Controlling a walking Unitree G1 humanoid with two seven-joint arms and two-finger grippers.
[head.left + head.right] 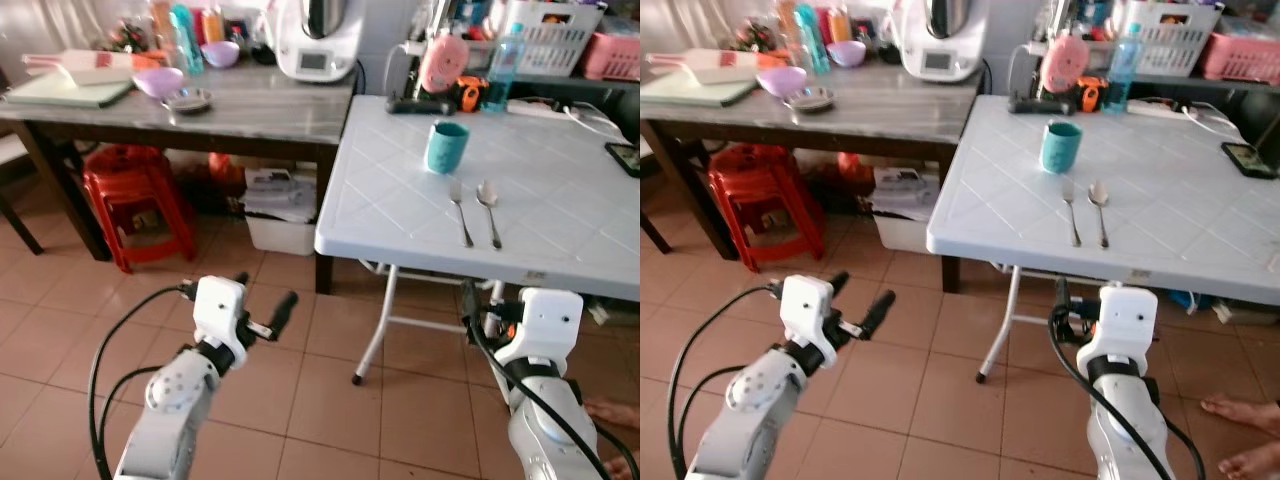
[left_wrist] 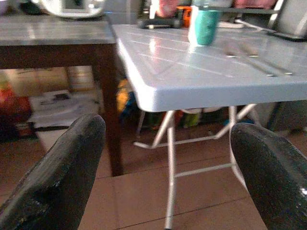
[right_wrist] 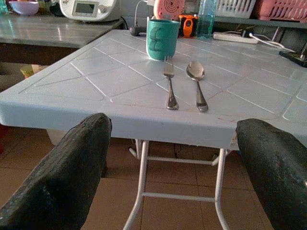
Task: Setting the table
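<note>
Fork (image 1: 460, 211) lay just left of spoon (image 1: 489, 211) on table (image 1: 560, 220); cup (image 1: 446, 147) at 11 o'clock behind them.

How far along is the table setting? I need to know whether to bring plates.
Done: a teal cup, fork and spoon lie on the white table. In hand: nothing; left gripper and right gripper are open, in front of the table edge. Left: no plate at that setting yet.

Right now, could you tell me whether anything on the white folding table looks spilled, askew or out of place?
Nothing stands out. The teal cup stands upright, and the fork and spoon lie neatly side by side just in front of it on the white table. No spill shows.
</note>
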